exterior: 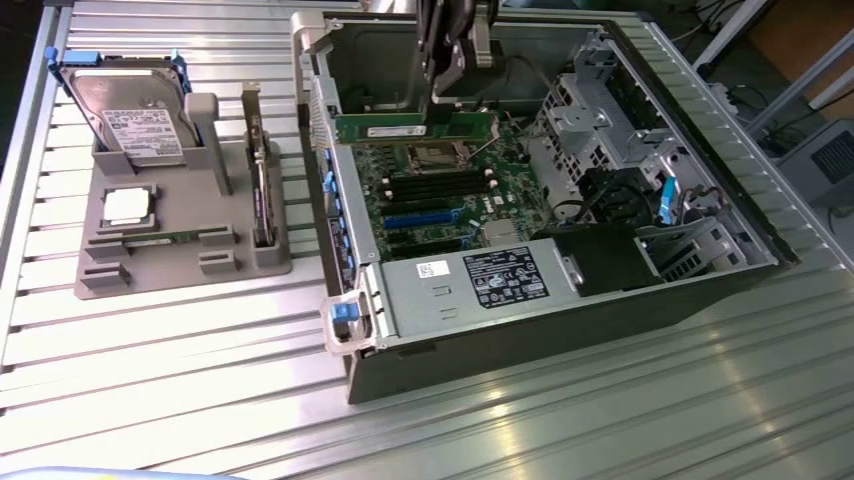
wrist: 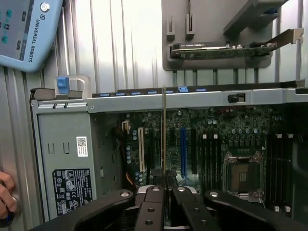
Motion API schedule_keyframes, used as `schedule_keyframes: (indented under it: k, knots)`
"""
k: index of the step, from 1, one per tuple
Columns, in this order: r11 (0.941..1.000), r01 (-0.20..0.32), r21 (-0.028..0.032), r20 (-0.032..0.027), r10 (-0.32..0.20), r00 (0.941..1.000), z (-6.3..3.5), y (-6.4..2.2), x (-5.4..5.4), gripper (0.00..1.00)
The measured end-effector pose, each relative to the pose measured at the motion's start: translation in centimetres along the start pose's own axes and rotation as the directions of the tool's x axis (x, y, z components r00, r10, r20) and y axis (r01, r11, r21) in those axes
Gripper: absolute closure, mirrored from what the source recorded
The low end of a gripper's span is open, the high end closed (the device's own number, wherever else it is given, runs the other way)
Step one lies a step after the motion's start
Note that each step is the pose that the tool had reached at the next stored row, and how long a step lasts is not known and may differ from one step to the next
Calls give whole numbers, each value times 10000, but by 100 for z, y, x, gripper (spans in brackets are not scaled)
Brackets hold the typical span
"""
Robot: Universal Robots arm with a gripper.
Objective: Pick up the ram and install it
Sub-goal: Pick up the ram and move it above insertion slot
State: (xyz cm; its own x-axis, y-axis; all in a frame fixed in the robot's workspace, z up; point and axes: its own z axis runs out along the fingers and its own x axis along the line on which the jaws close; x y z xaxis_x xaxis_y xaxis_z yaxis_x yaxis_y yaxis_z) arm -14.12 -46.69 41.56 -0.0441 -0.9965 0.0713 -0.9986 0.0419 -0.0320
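Ram (exterior: 414,128): long, narrow green stick with dark chips along it (edge-on from the wrist, a thin sliver).
Place: over the motherboard (exterior: 441,195), above the open case (exterior: 534,330).
Gripper (wrist: 164,186): clamped tight on the stick's upper edge.

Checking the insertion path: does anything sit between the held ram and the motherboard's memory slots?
Nothing visible does. The gripper holds the ram above the open case, over the motherboard. The black memory slots beside the processor socket look empty and uncovered.
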Motion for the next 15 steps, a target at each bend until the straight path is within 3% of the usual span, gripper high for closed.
schedule_keyframes:
  k: [15]
  knots:
    - [10000,0,2,-36,0,10000,8,-257,-11,88]
